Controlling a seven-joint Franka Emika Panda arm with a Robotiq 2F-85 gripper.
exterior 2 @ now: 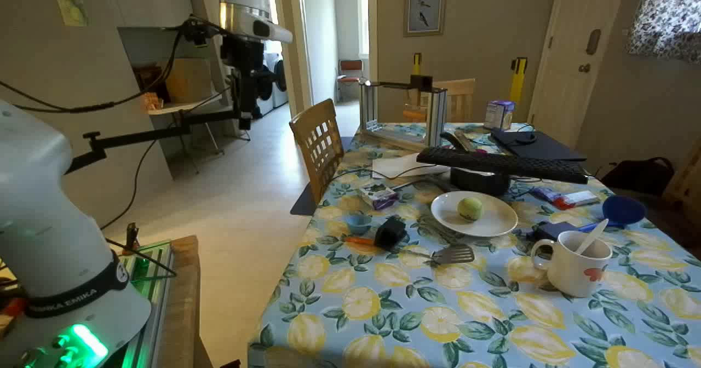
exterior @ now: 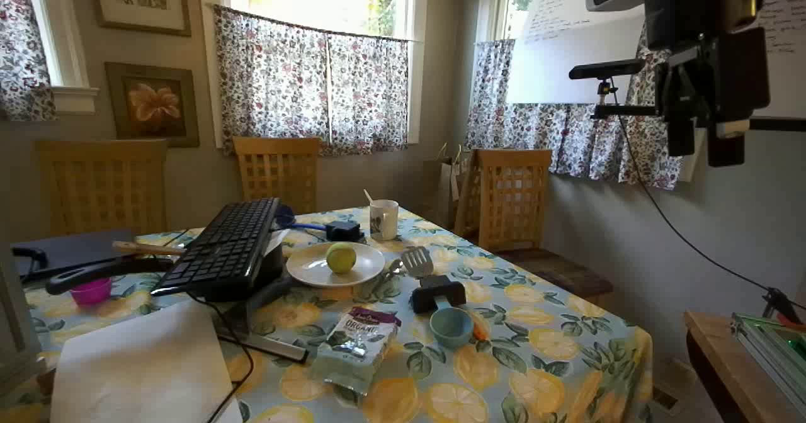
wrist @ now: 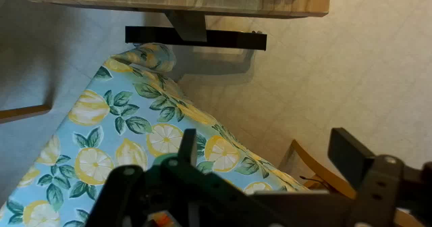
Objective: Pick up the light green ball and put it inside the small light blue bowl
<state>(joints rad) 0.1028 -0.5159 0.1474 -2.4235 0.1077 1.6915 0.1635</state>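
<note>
- The light green ball (exterior: 340,257) rests near the middle of the white plate (exterior: 307,272); the plate's raised rim probably stops it rolling off across the cloth.
- Just beside the plate lies a slotted spatula (exterior 2: 453,254), seemingly clutter rather than a tool for this job.
- The small light blue bowl (exterior: 451,327) stands apart from the plate, mouth up and apparently empty, so it looks ready to receive the ball. A black block (exterior: 437,293) is right by it; whether they touch I cannot tell.
- Farther out, a cream mug (exterior 2: 572,269) props up a pale utensil (exterior 2: 594,236), and the black keyboard (exterior: 220,240) lies raised on a dark object, where a low sweep might knock it.
- The gripper (exterior: 703,146) hangs high, well apart from ball and bowl. In the wrist view its fingers (wrist: 349,152) are spread wide, holding and touching nothing; that spread suits a grasp not yet begun.
</note>
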